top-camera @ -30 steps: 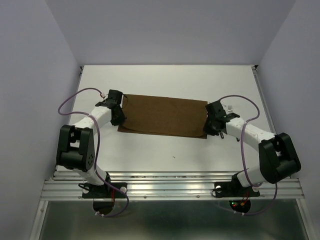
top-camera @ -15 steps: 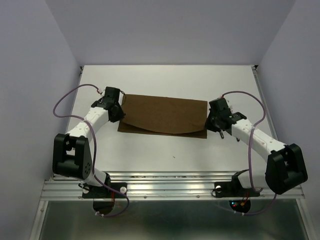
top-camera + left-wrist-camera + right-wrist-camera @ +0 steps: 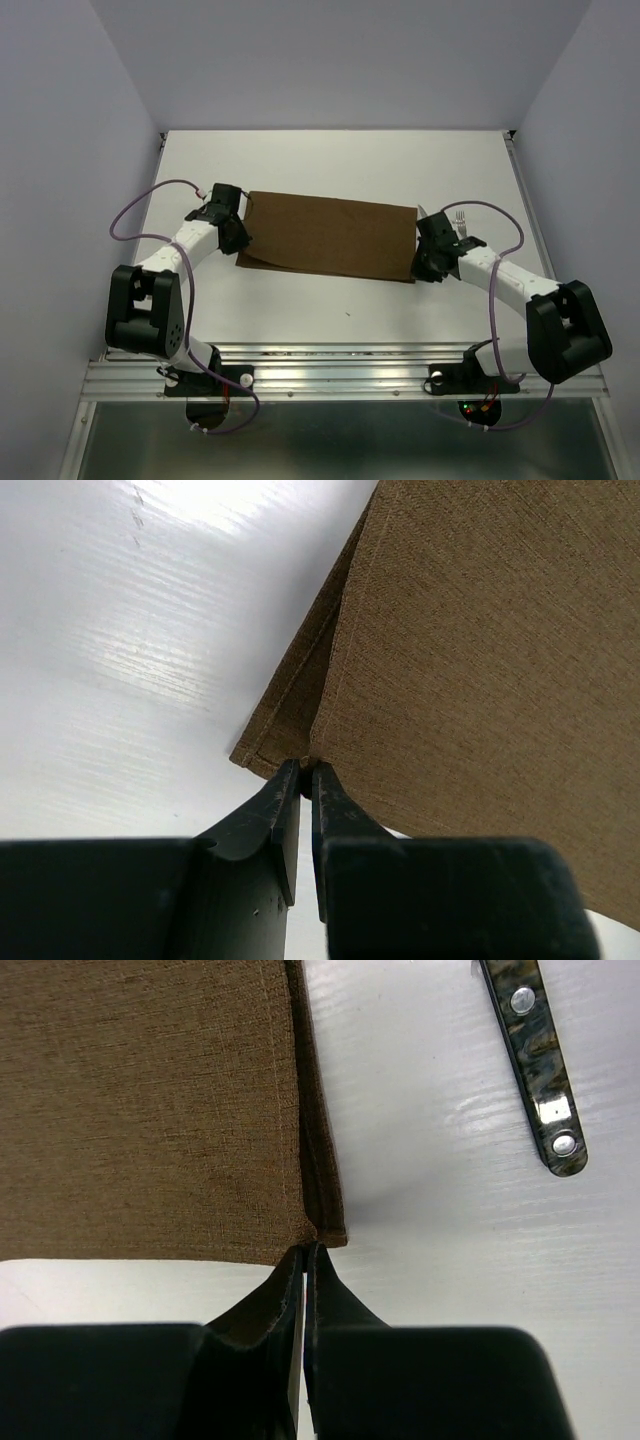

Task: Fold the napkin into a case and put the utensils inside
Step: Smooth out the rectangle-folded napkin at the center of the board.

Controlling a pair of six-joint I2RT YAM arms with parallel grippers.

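The dark brown napkin (image 3: 330, 235) lies flat mid-table, folded into a wide rectangle of two layers. My left gripper (image 3: 237, 246) is shut on the near left corner of the upper layer (image 3: 480, 660), its tips (image 3: 307, 768) pinching the cloth while the lower layer's corner shows just left of them. My right gripper (image 3: 421, 263) is shut on the near right corner (image 3: 304, 1250) of the napkin (image 3: 150, 1110). The silver tines of the fork (image 3: 460, 215) show beside the right arm. A dark riveted utensil handle (image 3: 535, 1060) lies right of the cloth. The knife is partly in view.
The white table (image 3: 330, 160) has raised rails along its left and right sides and a metal frame at the near edge. Purple cables loop over both arms.
Half a second ago the upper layer's near edge sagged downward between the grippers. Now it lies flat over the lower layer, and both grippers have shifted only slightly.
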